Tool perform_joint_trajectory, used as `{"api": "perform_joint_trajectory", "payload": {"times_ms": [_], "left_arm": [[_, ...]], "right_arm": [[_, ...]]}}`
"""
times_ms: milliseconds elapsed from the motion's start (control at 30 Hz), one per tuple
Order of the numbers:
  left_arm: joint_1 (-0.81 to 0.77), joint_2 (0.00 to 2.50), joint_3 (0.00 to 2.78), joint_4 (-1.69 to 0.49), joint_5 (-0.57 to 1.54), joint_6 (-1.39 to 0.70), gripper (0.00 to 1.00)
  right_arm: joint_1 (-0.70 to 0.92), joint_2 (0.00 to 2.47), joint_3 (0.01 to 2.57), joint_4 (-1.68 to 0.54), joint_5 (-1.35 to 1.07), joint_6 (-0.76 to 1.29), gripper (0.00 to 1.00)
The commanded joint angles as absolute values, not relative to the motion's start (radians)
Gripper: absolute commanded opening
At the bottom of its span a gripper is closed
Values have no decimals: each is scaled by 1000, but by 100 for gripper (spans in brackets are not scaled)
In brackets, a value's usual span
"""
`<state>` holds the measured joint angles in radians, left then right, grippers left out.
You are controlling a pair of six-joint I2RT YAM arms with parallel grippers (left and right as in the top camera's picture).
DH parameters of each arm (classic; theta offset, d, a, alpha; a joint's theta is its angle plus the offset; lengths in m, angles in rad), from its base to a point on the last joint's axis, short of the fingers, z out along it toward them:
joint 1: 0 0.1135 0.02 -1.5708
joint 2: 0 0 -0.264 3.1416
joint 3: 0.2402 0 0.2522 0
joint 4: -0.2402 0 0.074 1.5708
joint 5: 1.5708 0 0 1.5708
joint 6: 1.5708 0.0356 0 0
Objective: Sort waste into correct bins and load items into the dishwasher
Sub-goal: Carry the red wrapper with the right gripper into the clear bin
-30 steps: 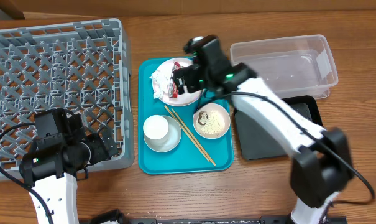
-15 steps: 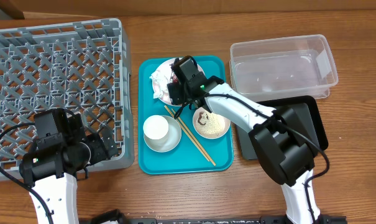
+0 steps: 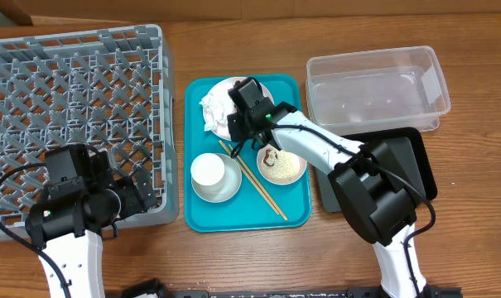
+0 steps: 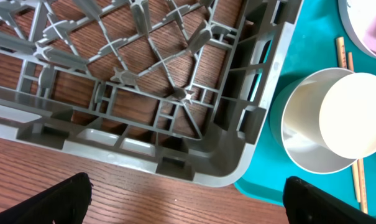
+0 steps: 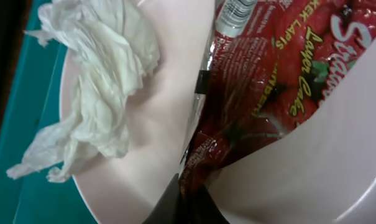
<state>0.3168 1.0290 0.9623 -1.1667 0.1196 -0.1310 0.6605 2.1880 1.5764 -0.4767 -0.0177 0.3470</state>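
Dropped onto the plate (image 5: 153, 127), the right tool (image 5: 186, 200) clamps the glossy red strawberry-print foil wrapper (image 5: 268, 81).

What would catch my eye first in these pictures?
Probably the right gripper, down on the white plate at the far end of the teal tray, pinching a bright red wrapper that lies beside a crumpled napkin. Left of the tray, the big grey dish rack fills that side of the table.

White arms (image 3: 316, 142) with bulky black joints (image 3: 374, 199)
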Motion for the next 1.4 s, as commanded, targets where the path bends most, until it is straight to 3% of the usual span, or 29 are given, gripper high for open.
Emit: {"api": "perform_joint_trajectory", "payload": {"times_ms": [0,267,467,633,700,767,800,1067,1367], "left_arm": [[325,1033,985,-1167,130,-119,100],[325,1033,985,-1166,130,-119,100],[325,1033,985,-1161,130,-119,100],[325,1033,985,-1163,130,-119,100],[325,1033,985,-1163,130,-119,100],[325,1033,985,-1163,130,-119,100],[325,1033,985,-1163,130,-119,100],[325,1033,985,-1152,130,-119,100],[325,1033,985,-1147,130,-120,100]], "right_arm": [[631,2056,1614,-513,51,352,4],[472,1760,1618,-694,165,406,4],[328,1756,1600,-874,164,579,4],[283,1790,1557,-892,157,606,4],[283,1792,1557,-866,156,606,19],[283,1787,1563,-815,156,595,45],[283,1783,1571,-786,151,593,51],[353,1781,1592,-545,-218,327,58],[535,1919,1591,-472,-169,227,65]]}}
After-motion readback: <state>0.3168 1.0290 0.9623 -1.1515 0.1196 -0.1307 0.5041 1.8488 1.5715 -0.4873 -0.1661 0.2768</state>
